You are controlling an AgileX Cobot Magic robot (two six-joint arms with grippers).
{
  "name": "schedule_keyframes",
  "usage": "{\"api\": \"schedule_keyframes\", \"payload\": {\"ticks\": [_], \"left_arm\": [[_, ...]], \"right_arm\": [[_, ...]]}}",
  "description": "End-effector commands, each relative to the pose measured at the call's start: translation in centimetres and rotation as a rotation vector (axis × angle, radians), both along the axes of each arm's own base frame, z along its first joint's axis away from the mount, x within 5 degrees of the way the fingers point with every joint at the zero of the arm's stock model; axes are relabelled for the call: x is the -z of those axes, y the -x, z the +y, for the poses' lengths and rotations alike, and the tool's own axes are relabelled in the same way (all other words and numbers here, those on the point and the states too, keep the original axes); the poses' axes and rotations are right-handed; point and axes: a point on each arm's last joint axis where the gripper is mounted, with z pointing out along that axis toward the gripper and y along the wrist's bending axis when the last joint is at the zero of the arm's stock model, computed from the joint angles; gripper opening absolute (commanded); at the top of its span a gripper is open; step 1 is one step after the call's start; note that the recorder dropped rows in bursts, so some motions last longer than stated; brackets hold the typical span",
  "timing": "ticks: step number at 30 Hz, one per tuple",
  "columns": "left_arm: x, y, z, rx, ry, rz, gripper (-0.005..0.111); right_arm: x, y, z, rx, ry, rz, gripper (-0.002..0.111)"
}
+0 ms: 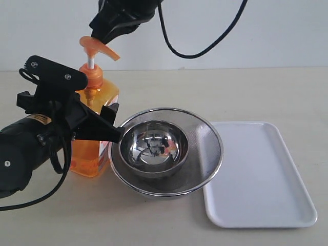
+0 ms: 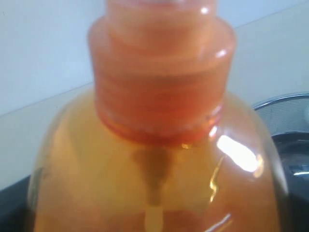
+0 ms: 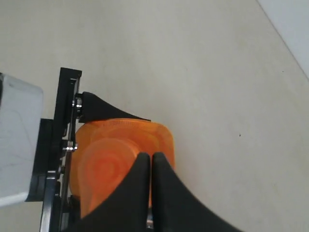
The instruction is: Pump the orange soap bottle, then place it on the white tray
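Note:
The orange soap bottle (image 1: 97, 100) stands upright at the left of the table, beside the steel bowls. My left gripper (image 1: 114, 123) is closed round its body, one black finger on each side. The bottle (image 2: 159, 159) fills the left wrist view and hides the jaws there. My right gripper (image 1: 96, 37) comes down from above, shut, with its tips together on the orange pump head (image 1: 97, 48); the white stem still shows below it. The right wrist view has the shut gripper (image 3: 150, 157) over the pump head (image 3: 104, 166). The white tray (image 1: 277, 205) lies flat at the right with nothing on it.
A small steel bowl (image 1: 177, 134) sits inside a wider mesh-sided steel bowl (image 1: 207, 148), between the bottle and the tray; the mesh bowl's rim overlaps the tray's left edge. A black cable (image 1: 205, 48) hangs from the right arm. A pale wall stands behind the table.

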Motion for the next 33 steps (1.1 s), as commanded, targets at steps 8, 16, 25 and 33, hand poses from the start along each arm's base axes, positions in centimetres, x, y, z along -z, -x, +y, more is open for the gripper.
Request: {"api": "schedule_keyframes", "payload": {"ticks": [8,16,25,33], "left_arm": [[-1.1,-0.3,-0.3,0.010,0.009,-0.066,0.005],[-1.1,-0.3,-0.3,0.010,0.009,-0.066,0.005],[-1.1,-0.3,-0.3,0.010,0.009,-0.066,0.005],[-1.0,-0.3,-0.3,0.012,0.008,-0.061,0.005]], "right_arm": [[-2.4,0.7,-0.6,0.023,-0.056,-0.073,0.000],[-2.5,1.8,-0.4,-0.026,-0.052,-0.020,0.000],[-2.1,3.1,1.2,-0.078,-0.005,-0.049,0.000],[-2.4,2.4,1.2,-0.031,-0.030,-0.114,0.000]]}}
